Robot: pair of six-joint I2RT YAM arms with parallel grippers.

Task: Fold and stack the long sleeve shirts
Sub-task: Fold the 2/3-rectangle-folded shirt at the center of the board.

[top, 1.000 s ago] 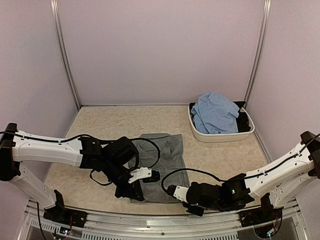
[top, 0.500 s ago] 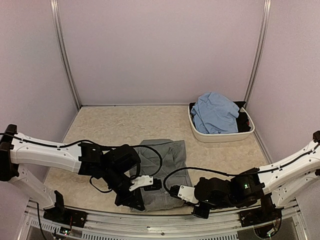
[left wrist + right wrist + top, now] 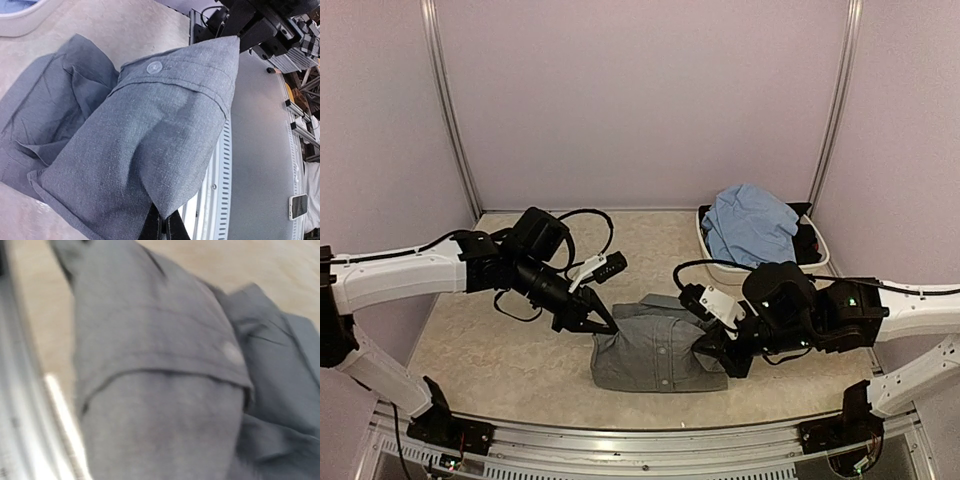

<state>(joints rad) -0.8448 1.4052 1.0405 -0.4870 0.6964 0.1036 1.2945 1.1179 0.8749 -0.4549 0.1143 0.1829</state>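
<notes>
While slate grey cloth button-up shirt is mid-fold, hem is pinched by left gripper; right gripper jaws obscured. Next, probably: hem laid flat.

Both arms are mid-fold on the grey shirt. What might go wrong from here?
1. The left gripper pinches only a narrow point of the grey shirt, so the raised flap may slip out.
2. The right gripper has a blurred wrist view, so its hold is unconfirmed. An uneven release could skew the fold.
</notes>
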